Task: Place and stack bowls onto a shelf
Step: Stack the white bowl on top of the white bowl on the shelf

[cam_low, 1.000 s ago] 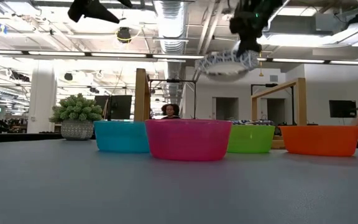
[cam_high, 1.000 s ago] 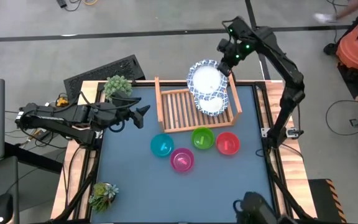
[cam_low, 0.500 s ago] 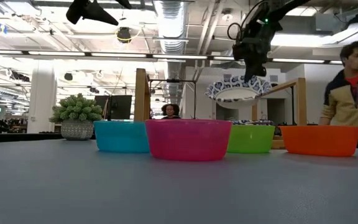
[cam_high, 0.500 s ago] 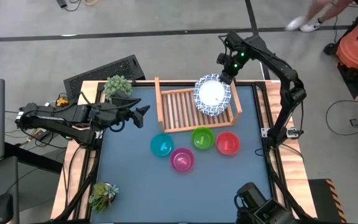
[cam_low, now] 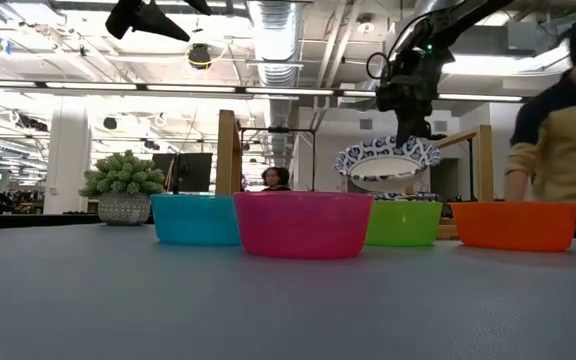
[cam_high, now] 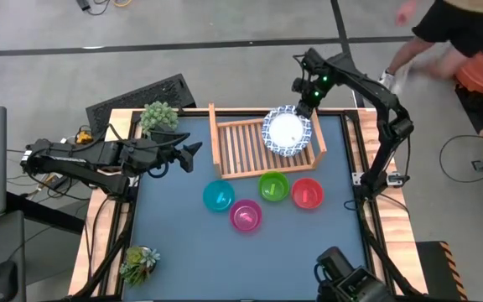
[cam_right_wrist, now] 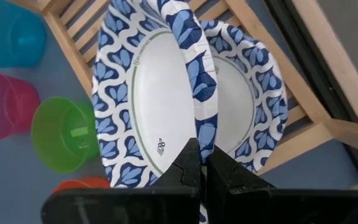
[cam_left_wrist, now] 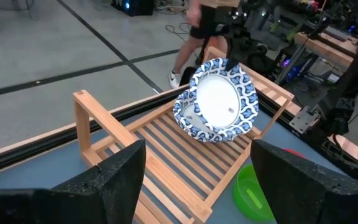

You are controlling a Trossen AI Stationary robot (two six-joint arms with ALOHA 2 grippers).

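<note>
My right gripper (cam_high: 306, 94) is shut on a white bowl with a blue patterned rim (cam_high: 286, 132), over the right part of the wooden shelf (cam_high: 241, 147). Another such bowl (cam_right_wrist: 250, 118) lies on the shelf's slats right under it. The held bowl also shows in the low view (cam_low: 388, 165) and the left wrist view (cam_left_wrist: 219, 99). The teal (cam_high: 218, 196), magenta (cam_high: 246, 216), green (cam_high: 272, 185) and red (cam_high: 307, 193) bowls stand on the table near the shelf's front. My left gripper (cam_high: 193, 151) is open and empty, left of the shelf. My right gripper pinches the bowl's patterned rim (cam_right_wrist: 194, 140) at its far side between its two shut fingers. The fingers slant down from above and from the table's far side. The bowl hangs tilted below them, close over the bowl on the shelf; whether the two touch, I cannot tell.
A large black slab lies on the floor beyond the table, a potted plant (cam_high: 159, 116) sits at the far left, and a second plant (cam_high: 139, 262) at the near left. The shelf's raised rails (cam_high: 213, 138) stand at its two ends. A person (cam_low: 558, 140) moves beyond the table's right side.
My right gripper has come down toward the shelf, staying shut on the patterned bowl. The bowl has sunk from well above the shelf to just over the bowl lying there. The person beyond the table has moved.
</note>
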